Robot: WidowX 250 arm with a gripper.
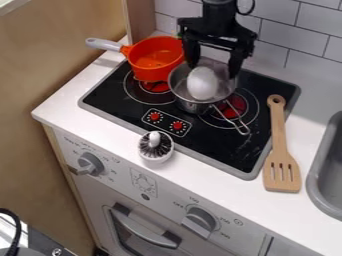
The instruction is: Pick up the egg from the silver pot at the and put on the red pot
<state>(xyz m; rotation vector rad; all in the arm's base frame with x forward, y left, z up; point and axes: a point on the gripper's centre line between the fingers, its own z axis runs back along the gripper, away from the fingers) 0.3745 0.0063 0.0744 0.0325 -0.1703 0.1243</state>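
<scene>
1. My pincer is wide, at the silver pot; the egg sits inside it.
2. I judge this the grasping step.
3. Next, I should centre, close, lift clear, then cross to the red pot.

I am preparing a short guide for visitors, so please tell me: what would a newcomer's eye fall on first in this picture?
Probably the bright red pot, on the back left of the black stove. Beside it on the right, the white egg stands out inside the silver pot, with the black gripper open over it. The wooden spatula lies along the stove's right edge.
</scene>
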